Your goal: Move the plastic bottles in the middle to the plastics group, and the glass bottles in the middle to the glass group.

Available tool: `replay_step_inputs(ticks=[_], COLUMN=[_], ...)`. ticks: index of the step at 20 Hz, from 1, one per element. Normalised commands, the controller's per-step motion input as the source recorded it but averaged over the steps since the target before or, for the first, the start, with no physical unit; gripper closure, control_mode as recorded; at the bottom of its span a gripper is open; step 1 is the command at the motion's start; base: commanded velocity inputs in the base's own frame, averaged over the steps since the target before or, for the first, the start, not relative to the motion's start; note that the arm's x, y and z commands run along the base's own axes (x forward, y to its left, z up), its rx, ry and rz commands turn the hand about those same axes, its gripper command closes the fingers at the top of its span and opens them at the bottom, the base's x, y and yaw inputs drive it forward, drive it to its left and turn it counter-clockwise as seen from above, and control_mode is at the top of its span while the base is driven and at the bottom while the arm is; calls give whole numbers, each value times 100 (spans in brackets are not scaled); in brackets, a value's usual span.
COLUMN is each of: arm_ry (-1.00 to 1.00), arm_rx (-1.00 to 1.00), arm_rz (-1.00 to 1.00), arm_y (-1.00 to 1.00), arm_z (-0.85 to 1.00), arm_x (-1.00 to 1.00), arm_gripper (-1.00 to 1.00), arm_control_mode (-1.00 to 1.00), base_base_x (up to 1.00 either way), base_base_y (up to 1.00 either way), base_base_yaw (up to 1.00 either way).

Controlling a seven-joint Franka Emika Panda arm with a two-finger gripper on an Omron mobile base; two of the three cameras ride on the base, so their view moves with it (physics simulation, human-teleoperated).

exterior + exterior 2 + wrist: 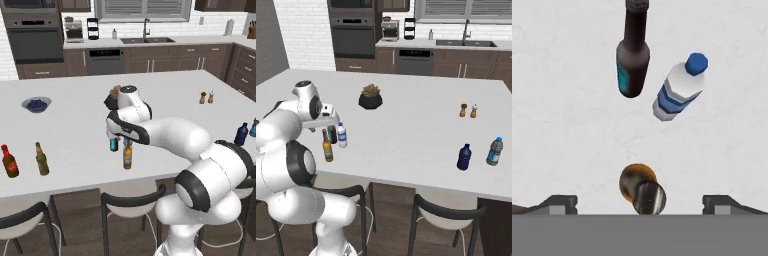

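- Far left on the counter [70, 125], seen from the left base view, stands the glass group: the squat brown bottle with red label [9, 161] and, just beside it at 3 o'clock, the olive-green bottle [41, 159]. Both are upright.
- In the middle stand the three things yet to be sorted. In the hand view the amber beer bottle [641, 189] is seen from straight above at 6 o'clock, the dark brown beer bottle [632, 55] lies toward 12 o'clock, and the clear water bottle [679, 88] sits at about 1 o'clock, near the dark one but apart from it.
- The gripper [640, 202] hovers over this cluster with its jaws spread wide; the amber bottle's top shows between the two fingertips [561, 204], and nothing is held or touched.
- Judged from this, the step in hand is the approach to the first pick, most likely the amber bottle. None of the middle bottles has reached its group.
- The next move calls for a straight descent so the fingers pass either side of the amber neck without knocking the dark bottle just behind, then a firm close, a lift, and a carry toward 9 o'clock to the glass group.
- Far right in the right base view stands the plastics group: the dark blue bottle [464, 157] and, at its 3 o'clock, another bluish bottle [495, 151], well apart from the middle cluster.
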Motion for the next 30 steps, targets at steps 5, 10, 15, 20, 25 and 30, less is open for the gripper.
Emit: replay_step_inputs(ticks=[5, 10, 15, 20, 25, 30], arm_ry=[0, 6, 2, 0, 0, 0], arm_rx=[0, 0, 0, 0, 0, 0], arm_rz=[7, 1, 0, 0, 0, 0], arm_y=[0, 0, 0, -7, -5, -9], arm_z=[-26, -18, -8, 0, 0, 0], arm_x=[14, 0, 0, -2, -2, -2], arm_gripper=[-100, -100, -100, -100, -100, -100], arm_control_mode=[-100, -100, -100, -100, -100, -100], base_base_x=[0, 0, 0, 0, 0, 0], base_base_y=[0, 0, 0, 0, 0, 0], base_base_yaw=[0, 0, 0, 0, 0, 0])
